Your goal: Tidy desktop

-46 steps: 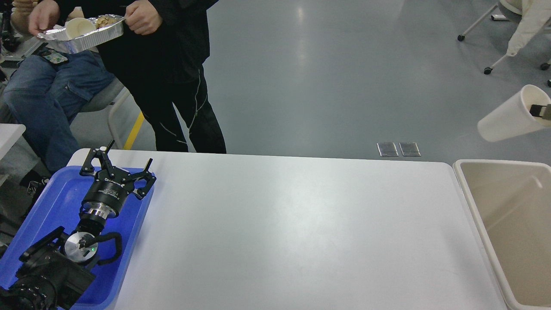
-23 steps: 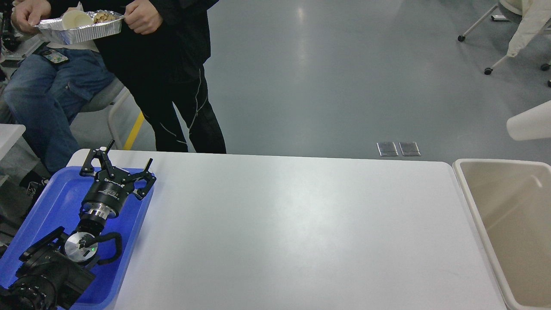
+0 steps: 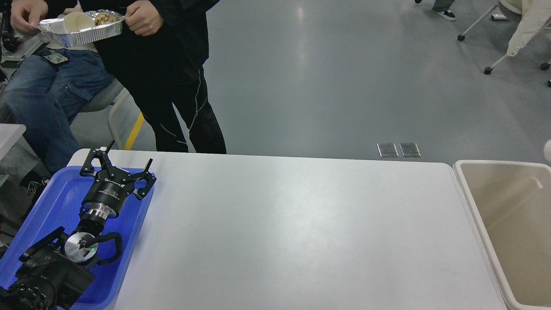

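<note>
The desktop point(image 3: 292, 228) is a wide white-grey tabletop with rounded corners and a bare surface. My left gripper point(image 3: 129, 157) is open and empty, hovering over the far part of the blue plastic tray point(image 3: 51, 202) at the table's left end. My right gripper is out of view. Only a white sliver point(image 3: 548, 150) shows at the right frame edge, above the bin.
A beige rectangular bin point(image 3: 478, 215) stands against the table's right end. A person in black point(image 3: 172, 73) stands behind the far left corner, holding a foil tray point(image 3: 79, 30) with a paper cup and food. Another person point(image 3: 38, 90) sits at left. Wheeled chairs point(image 3: 508, 38) are far right.
The white paper cup held by my right gripper has moved right and out of the frame, leaving only a sliver at the edge. My left arm has not moved.
</note>
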{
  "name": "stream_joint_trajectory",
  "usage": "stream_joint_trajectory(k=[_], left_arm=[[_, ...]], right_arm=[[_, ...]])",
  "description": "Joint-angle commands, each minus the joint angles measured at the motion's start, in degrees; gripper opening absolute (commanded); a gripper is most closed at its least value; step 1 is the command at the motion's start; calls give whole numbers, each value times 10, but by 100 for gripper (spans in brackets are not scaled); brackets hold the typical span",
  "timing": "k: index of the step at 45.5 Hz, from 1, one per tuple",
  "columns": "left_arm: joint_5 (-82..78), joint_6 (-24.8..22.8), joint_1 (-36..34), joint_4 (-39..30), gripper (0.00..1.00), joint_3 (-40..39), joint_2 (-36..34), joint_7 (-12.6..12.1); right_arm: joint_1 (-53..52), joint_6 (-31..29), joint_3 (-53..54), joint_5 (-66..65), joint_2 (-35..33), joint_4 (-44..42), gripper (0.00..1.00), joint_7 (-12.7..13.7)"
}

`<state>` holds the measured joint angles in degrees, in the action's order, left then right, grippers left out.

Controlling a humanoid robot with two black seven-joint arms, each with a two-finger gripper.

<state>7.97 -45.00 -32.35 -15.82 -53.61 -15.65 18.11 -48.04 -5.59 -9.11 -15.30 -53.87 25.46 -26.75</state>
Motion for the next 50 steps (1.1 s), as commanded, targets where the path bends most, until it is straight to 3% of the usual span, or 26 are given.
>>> stream_joint_trajectory(k=[1, 19, 38, 50], left_arm=[[-1, 0, 0, 0, 100, 0, 0, 0], [0, 0, 0, 0, 100, 0, 0, 0], [0, 0, 0, 0, 100, 0, 0, 0], [-1, 0, 0, 0, 100, 0, 0, 0]], right_arm=[[85, -5, 23, 66, 102, -149, 0, 3], [154, 32, 122, 66, 220, -268, 0, 34], [199, 101, 161, 69, 295, -270, 0, 36], [196, 104, 167, 69, 298, -270, 0, 36]])
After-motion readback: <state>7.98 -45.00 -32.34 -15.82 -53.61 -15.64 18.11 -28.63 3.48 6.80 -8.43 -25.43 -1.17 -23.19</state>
